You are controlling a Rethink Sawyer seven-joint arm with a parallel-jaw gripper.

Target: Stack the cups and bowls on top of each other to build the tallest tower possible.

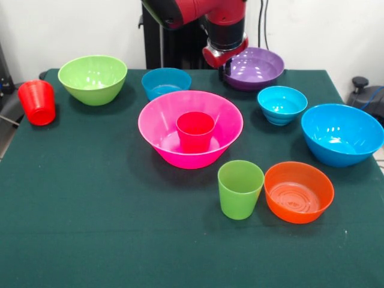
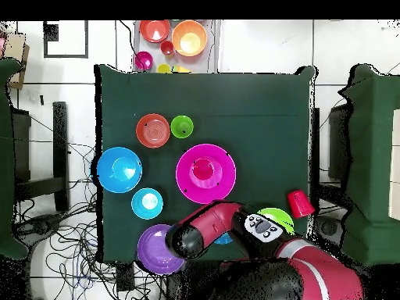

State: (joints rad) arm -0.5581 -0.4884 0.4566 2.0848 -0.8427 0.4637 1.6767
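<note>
The tower (image 1: 191,127), a wide hot pink plastic bowl holding a crimson-pink cup (image 1: 195,130), stood at the counter's (image 1: 90,210) centre.
Jaws' state untellable; the gripper (image 1: 224,60) hovered at one o'clock over the glossy purple bowl (image 1: 257,68), probably the next pick, needing a rim grasp.

A red and black robot arm (image 1: 198,12) reaches down from above, its wrist pointing straight at the table, with the dark gripper (image 1: 225,73) low at its tip, the state of its fingers untellable.
</note>
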